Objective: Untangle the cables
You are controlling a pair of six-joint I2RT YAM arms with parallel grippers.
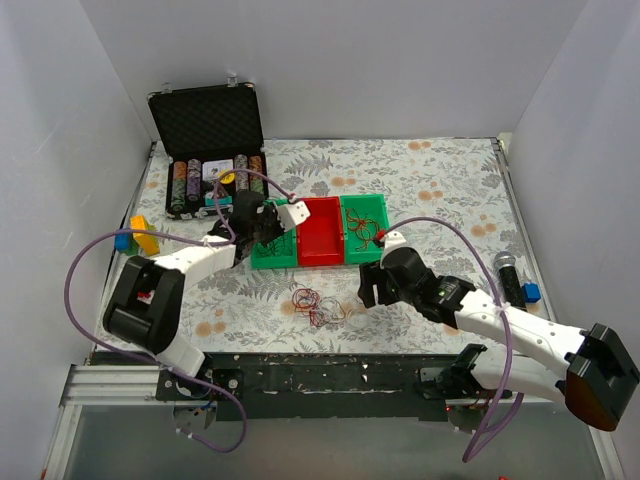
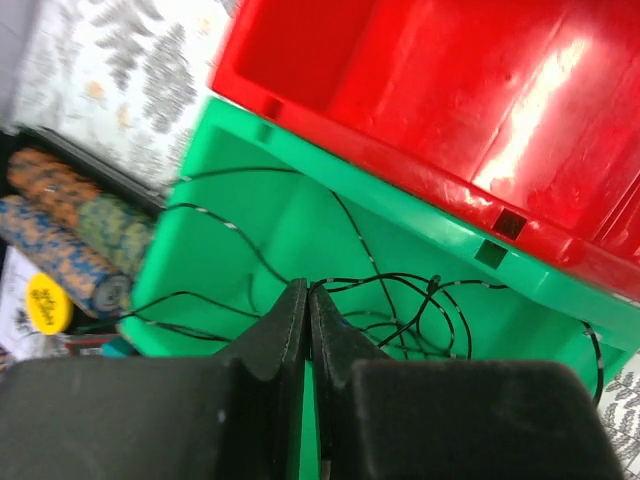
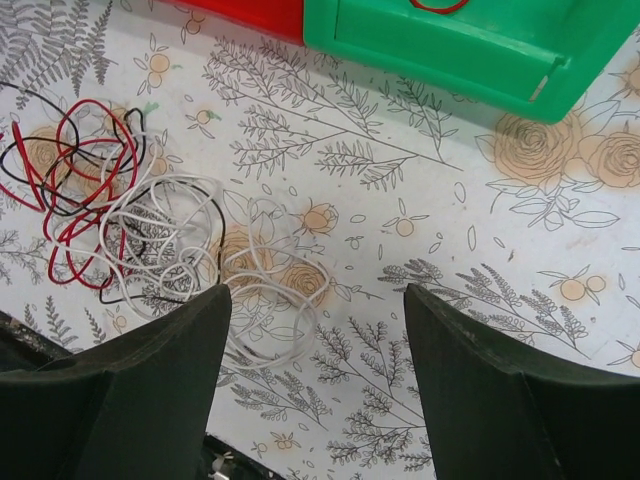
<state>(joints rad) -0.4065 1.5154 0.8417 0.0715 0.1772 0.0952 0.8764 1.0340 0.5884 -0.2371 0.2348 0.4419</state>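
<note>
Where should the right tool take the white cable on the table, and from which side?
Grip the white cable at its loop lying clear of the red and black wires, nearest the open right tool. Come straight down from above: the loop lies flat, so the tool can likely straddle one strand alone.

1. Red bin (image 2: pixel 450 90): shiny glossy plastic, big glare off it.
2. Green bin (image 2: pixel 240 250): smooth plastic, duller sheen.
3. Counter (image 3: pixel 430 250): matt flower-print cover.
4. My right end effector (image 3: pixel 315 298) fingers (image 3: pixel 480 380): matt black, slightly grainy.
</note>
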